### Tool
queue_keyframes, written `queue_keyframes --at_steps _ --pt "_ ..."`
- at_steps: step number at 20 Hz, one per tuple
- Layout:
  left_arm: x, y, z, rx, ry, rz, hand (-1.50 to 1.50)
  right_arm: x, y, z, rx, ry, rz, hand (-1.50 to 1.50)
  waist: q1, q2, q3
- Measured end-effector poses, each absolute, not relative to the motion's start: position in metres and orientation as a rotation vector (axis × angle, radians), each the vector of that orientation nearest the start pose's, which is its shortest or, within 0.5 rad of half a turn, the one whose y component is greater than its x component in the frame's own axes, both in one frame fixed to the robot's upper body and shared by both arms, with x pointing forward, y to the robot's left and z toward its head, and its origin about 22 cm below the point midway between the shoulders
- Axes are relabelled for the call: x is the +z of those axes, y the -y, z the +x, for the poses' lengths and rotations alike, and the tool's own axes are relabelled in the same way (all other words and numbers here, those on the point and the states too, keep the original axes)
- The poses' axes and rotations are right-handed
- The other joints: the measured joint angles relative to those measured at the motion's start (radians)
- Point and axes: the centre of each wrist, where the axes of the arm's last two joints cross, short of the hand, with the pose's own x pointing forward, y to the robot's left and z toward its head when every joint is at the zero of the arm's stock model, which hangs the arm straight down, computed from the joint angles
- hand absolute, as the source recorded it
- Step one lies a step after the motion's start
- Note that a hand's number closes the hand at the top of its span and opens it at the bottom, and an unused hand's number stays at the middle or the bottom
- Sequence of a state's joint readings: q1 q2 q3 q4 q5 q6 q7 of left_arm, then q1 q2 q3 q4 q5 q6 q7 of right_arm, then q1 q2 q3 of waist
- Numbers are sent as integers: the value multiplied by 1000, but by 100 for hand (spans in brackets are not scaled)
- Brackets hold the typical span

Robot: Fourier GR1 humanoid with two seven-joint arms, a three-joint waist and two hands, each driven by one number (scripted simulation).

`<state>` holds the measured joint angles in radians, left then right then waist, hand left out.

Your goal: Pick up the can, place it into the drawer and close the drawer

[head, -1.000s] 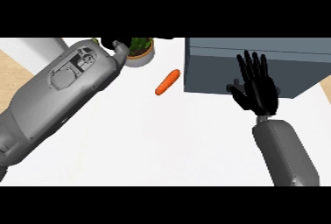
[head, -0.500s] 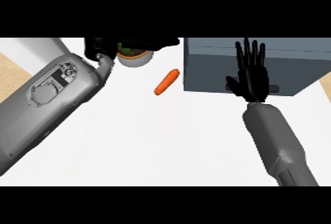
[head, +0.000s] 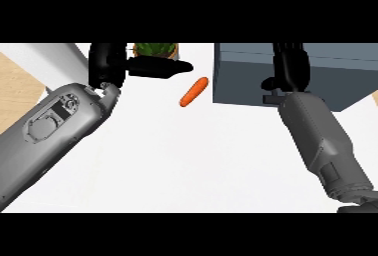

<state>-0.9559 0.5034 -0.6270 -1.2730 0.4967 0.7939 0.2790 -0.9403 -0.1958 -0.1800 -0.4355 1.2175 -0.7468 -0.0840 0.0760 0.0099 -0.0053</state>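
Left hand (head: pixel 111 65) sits at the far edge of the desk (head: pixel 199 165), its dark fingers and thumb curled round the green can (head: pixel 155 50), of which only the leafy-coloured top and a pale rim show above the thumb. Right hand (head: pixel 289 67) lies over the grey drawer unit (head: pixel 244 80) at the far right corner; its fingertips run out of view, so I cannot tell how its fingers stand. An orange carrot (head: pixel 193 91) lies on the desk between the can and the drawer unit, near both and touching neither.

By my judgement, a step still to come is carrying the can to the drawer. To do it well, the left hand should raise the can well above the desk before travelling right, so that it passes over the carrot and the drawer's near wall without knocking either. It should keep the can upright and lower it fully inside before letting go.

White and plain, the desk shows tan wood floor beyond its left edge and at the right.
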Motion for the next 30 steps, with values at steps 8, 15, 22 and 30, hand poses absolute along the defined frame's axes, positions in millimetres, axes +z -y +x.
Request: queue_keyframes --at_steps 8,15,22,30 --pt "169 -141 357 -82 1729 231 -150 62 219 449 855 1632 -1388 -150 4 10 3" --pt "166 -155 353 -91 1732 232 -150 69 219 453 859 1667 -1315 -150 -2 16 6" --pt "160 -162 350 -80 1724 237 -150 78 214 457 717 1785 -1133 -150 -14 19 11" --pt "149 -170 346 -65 1715 256 -150 87 194 461 459 1890 -831 -150 -28 15 13"
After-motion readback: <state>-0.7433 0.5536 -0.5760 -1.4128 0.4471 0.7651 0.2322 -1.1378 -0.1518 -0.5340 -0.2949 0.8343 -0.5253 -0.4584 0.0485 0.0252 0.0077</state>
